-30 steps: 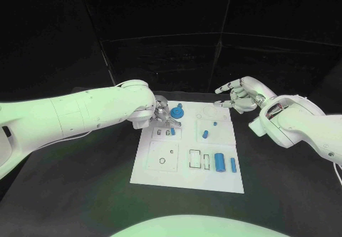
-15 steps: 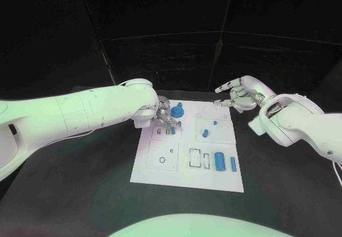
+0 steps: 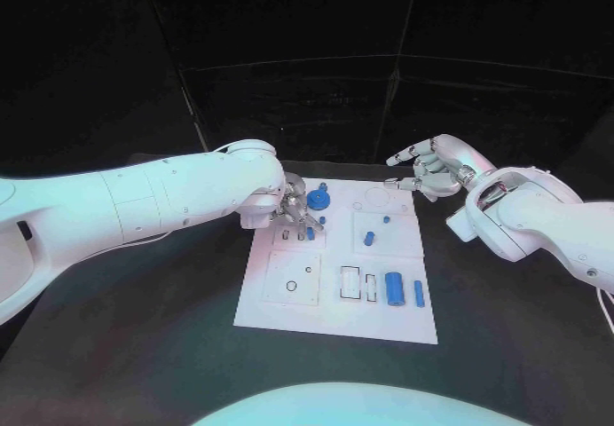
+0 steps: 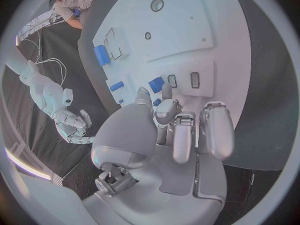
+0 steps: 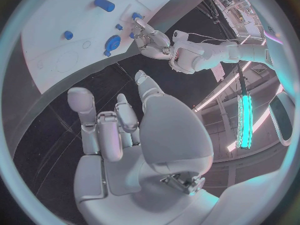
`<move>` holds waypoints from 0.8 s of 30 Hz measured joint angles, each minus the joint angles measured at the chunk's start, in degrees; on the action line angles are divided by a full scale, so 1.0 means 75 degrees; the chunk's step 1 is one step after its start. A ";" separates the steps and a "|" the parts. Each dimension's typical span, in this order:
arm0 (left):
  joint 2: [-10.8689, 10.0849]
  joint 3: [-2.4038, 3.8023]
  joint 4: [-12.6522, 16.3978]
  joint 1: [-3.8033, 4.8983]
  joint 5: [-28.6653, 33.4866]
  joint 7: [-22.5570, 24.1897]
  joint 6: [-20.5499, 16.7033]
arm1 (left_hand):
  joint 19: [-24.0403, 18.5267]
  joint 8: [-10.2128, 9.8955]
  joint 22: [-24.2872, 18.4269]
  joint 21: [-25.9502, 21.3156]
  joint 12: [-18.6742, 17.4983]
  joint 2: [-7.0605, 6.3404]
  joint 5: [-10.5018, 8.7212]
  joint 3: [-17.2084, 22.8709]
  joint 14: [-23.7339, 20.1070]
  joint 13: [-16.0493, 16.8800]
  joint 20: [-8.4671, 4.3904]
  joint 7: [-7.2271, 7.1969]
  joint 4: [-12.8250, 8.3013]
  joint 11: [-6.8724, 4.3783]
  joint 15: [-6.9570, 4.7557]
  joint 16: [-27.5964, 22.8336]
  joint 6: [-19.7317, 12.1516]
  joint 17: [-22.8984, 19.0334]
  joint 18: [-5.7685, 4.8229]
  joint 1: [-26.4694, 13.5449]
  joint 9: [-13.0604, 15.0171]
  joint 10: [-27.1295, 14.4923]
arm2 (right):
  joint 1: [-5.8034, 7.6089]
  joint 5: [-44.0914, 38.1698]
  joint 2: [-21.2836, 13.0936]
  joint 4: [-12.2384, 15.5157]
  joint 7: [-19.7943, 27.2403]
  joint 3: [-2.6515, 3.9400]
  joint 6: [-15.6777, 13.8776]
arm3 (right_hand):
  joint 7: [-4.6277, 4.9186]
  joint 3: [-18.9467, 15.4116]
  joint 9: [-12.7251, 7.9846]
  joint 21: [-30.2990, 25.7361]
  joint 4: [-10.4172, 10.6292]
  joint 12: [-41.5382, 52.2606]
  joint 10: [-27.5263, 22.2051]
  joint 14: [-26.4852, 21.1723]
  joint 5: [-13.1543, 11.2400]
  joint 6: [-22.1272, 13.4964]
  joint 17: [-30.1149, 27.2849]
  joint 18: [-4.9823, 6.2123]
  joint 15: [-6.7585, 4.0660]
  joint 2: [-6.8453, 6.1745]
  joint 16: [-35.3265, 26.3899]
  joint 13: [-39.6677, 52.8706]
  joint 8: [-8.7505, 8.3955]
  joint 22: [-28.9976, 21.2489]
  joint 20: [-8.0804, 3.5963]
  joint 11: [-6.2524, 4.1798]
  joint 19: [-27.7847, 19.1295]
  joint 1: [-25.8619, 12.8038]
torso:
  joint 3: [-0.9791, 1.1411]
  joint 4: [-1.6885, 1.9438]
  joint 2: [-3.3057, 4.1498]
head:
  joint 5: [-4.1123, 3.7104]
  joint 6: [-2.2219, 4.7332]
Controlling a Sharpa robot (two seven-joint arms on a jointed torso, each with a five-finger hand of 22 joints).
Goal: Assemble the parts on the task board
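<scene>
Left hand (image 3: 295, 211) over board's (image 3: 335, 306) far-left corner, fingertips at small blue part (image 4: 156, 84) beside two slots, part's long axis across slot row. Can't tell if pinching or only touching. Right hand (image 3: 433, 170) spread, holds nothing, off far-right edge, so your left is nearer. Versus 1 s ago: left hand slightly nearer, right unchanged.

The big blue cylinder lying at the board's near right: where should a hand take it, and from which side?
Probably across its middle, coming straight down from above. The big blue cylinder lies flat on the task board, long axis pointing away from the robot, so its curved flanks face left and right. A thinner blue piece lies close on its right, leaving little room there. The right hand hovers open, nearer that side.
</scene>
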 measured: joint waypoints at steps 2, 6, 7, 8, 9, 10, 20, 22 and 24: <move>0.0007 0.0000 -0.0014 0.0000 -0.0001 -0.0005 0.0039 | 0.0000 0.0027 0.0000 0.0000 0.0000 0.0011 0.0000 0.0034 0.0000 0.0000 0.0000 0.0014 -0.0053 0.0000 0.0000 0.0000 -0.0040 0.0000 0.0000 0.0083 0.0046 0.0000 | 0.0000 0.0000 -0.0001 -0.0001 -0.0004 0.0000 0.0004 | 0.0000 -0.0001 0.0000 0.0000 0.0001 0.0000 0.0000 0.0000 -0.0001 0.0000 0.0000 0.0000 0.0000 0.0000 0.0000 0.0000 0.0000 0.0000 0.0000 0.0000 0.0000 0.0000 | -0.0001 0.0000 0.0000 | 0.0000 -0.0003; 0.0026 0.0000 -0.0029 0.0000 -0.0002 -0.0014 0.0113 | 0.0000 0.0070 0.0000 0.0000 0.0000 0.0055 0.0000 0.0087 0.0000 -0.0009 0.0000 -0.0003 -0.0105 0.0000 0.0000 0.0000 -0.0059 0.0000 0.0000 0.0141 0.0101 0.0000 | 0.0000 0.0000 -0.0022 -0.0002 -0.0013 0.0000 0.0014 | 0.0000 -0.0001 -0.0001 0.0000 0.0001 0.0000 0.0000 0.0000 -0.0001 0.0000 0.0000 0.0000 0.0000 0.0000 0.0000 0.0000 0.0000 0.0000 0.0000 0.0000 0.0000 0.0000 | -0.0003 0.0000 0.0001 | 0.0001 -0.0017; 0.0034 0.0000 -0.0034 0.0000 -0.0002 -0.0016 0.0130 | 0.0000 0.0070 0.0000 0.0000 0.0000 0.0067 0.0000 0.0104 0.0000 -0.0009 0.0000 -0.0013 -0.0123 0.0000 0.0000 0.0000 -0.0069 0.0000 0.0000 0.0153 0.0113 0.0000 | 0.0000 0.0000 -0.0026 -0.0002 -0.0016 0.0000 0.0017 | 0.0000 -0.0001 0.0000 0.0000 0.0001 0.0000 0.0000 0.0000 -0.0001 0.0000 0.0000 0.0000 0.0000 0.0000 0.0000 0.0000 0.0000 0.0001 0.0000 0.0000 0.0000 0.0000 | -0.0004 0.0000 0.0001 | 0.0004 -0.0023; 0.0041 0.0000 -0.0038 0.0000 -0.0002 -0.0018 0.0144 | 0.0000 0.0070 -0.0001 0.0000 0.0000 0.0105 0.0000 0.0115 0.0000 -0.0009 0.0000 -0.0004 -0.0134 0.0000 0.0000 0.0000 -0.0078 0.0000 0.0000 0.0190 0.0129 0.0000 | 0.0000 0.0000 -0.0027 -0.0005 -0.0019 0.0000 0.0019 | 0.0000 -0.0001 -0.0001 0.0000 0.0001 0.0000 0.0000 0.0000 -0.0001 0.0000 0.0000 0.0000 0.0000 0.0000 0.0000 0.0000 0.0000 0.0001 0.0000 0.0000 0.0000 0.0000 | -0.0004 0.0000 0.0001 | 0.0006 -0.0026; 0.0045 0.0000 -0.0039 0.0000 -0.0003 -0.0020 0.0154 | 0.0000 0.0072 -0.0001 0.0000 0.0000 0.0105 0.0000 0.0129 0.0000 -0.0009 0.0000 0.0010 -0.0148 0.0000 0.0000 0.0000 -0.0092 0.0000 0.0000 0.0191 0.0139 0.0000 | 0.0000 0.0000 -0.0027 -0.0007 -0.0020 0.0000 0.0021 | 0.0000 -0.0001 -0.0001 0.0000 0.0001 0.0000 0.0000 0.0000 -0.0001 0.0000 0.0000 0.0001 0.0000 0.0000 0.0000 0.0000 0.0000 -0.0002 0.0000 0.0000 0.0000 0.0000 | -0.0004 0.0000 0.0001 | 0.0007 -0.0029; 0.0050 0.0000 -0.0039 0.0000 -0.0003 -0.0022 0.0166 | 0.0000 0.0102 -0.0001 0.0000 0.0000 0.0105 0.0000 0.0136 0.0000 -0.0009 0.0000 0.0014 -0.0180 0.0000 0.0000 0.0000 -0.0096 0.0000 0.0000 0.0191 0.0153 0.0000 | 0.0000 0.0000 -0.0027 -0.0009 -0.0024 0.0000 0.0024 | 0.0000 -0.0001 -0.0001 0.0000 0.0001 0.0000 0.0000 0.0000 -0.0001 0.0000 0.0000 0.0000 0.0000 0.0002 0.0000 0.0000 0.0000 -0.0008 0.0000 0.0000 0.0000 0.0002 | -0.0004 0.0000 0.0001 | 0.0010 -0.0034; 0.0085 -0.0001 -0.0033 0.0000 -0.0004 -0.0034 0.0266 | 0.0000 0.0181 0.0009 0.0000 0.0000 0.0246 0.0000 0.0379 0.0000 -0.0009 0.0000 0.0004 -0.0440 -0.0006 0.0000 0.0000 -0.0194 0.0000 0.0001 0.0493 0.0290 -0.0006 | 0.0001 0.0002 -0.0018 -0.0026 -0.0057 0.0000 0.0064 | 0.0000 -0.0001 -0.0001 0.0000 0.0001 0.0000 0.0000 0.0000 0.0042 0.0000 0.0000 0.0000 0.0000 0.0029 0.0000 0.0001 0.0007 -0.0009 0.0000 0.0000 0.0000 0.0029 | -0.0003 0.0000 0.0001 | -0.0002 -0.0062; 0.0086 0.0000 -0.0032 0.0000 -0.0004 -0.0035 0.0275 | 0.0000 0.0181 0.0009 0.0000 0.0000 0.0300 0.0000 0.0471 0.0000 -0.0009 0.0000 -0.0006 -0.0533 -0.0028 0.0000 0.0000 -0.0224 0.0000 0.0000 0.0629 0.0318 -0.0028 | 0.0001 0.0002 -0.0015 -0.0033 -0.0061 0.0000 0.0073 | 0.0000 -0.0001 -0.0001 0.0000 0.0001 0.0000 0.0000 0.0000 0.0070 0.0000 0.0000 0.0001 0.0000 0.0029 0.0000 0.0001 0.0030 -0.0009 0.0000 0.0000 0.0000 0.0029 | -0.0003 0.0000 0.0001 | -0.0004 -0.0063; 0.0086 0.0000 -0.0031 0.0002 -0.0003 -0.0035 0.0279 | 0.0000 0.0181 0.0008 0.0000 0.0000 0.0384 0.0000 0.0570 0.0000 -0.0008 0.0000 -0.0013 -0.0631 -0.0027 0.0000 0.0000 -0.0231 0.0000 0.0000 0.0724 0.0338 -0.0028 | 0.0001 0.0002 -0.0010 -0.0037 -0.0067 0.0000 0.0083 | 0.0000 -0.0001 -0.0001 0.0000 0.0001 0.0000 -0.0001 0.0000 0.0086 0.0000 0.0000 0.0001 0.0000 0.0029 0.0000 0.0001 0.0030 -0.0008 0.0000 0.0000 0.0000 0.0029 | -0.0003 0.0001 0.0002 | -0.0004 -0.0073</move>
